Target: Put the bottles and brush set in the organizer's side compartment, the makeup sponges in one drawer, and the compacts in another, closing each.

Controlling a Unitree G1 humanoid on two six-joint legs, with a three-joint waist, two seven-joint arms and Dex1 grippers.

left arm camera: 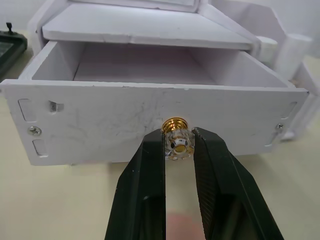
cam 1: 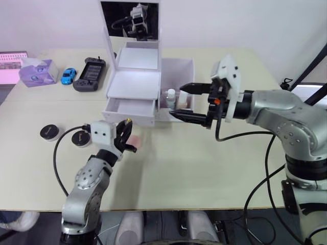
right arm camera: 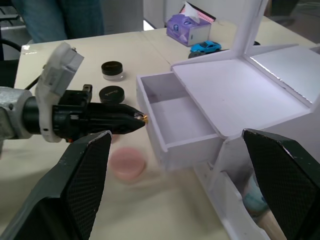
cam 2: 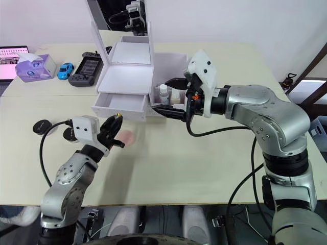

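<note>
Two black compacts [cam 1: 49,132] lie on the table [cam 1: 204,173] in the left eye view, well to the left of the organizer [cam 1: 148,87], the second compact [cam 1: 80,137] just beside the left gripper's white camera housing. The organizer's lower drawer [cam 1: 129,111] is pulled out, and the left gripper [cam 1: 127,133] sits just in front of it with a pink makeup sponge [cam 1: 134,141] under its fingers. White-capped bottles [cam 1: 171,95] stand in the side compartment [cam 1: 179,87] at the organizer's right end. The right gripper [cam 1: 185,102] hangs over that compartment, fingers spread wide apart and empty. A purple tissue box [cam 1: 38,71], blue toy car [cam 1: 68,75] and game controller [cam 1: 90,74] sit left of the organizer, towards the table's far edge.

From the left wrist, the two black fingers [left arm camera: 145,190] are clenched on the gold knob [left arm camera: 177,137] of the open drawer's front panel, and the drawer looks empty inside.

From the right wrist, the spread fingers frame the organizer; the left gripper's tips meet at the drawer front, the sponge lies below them, and both compacts rest beyond.
</note>
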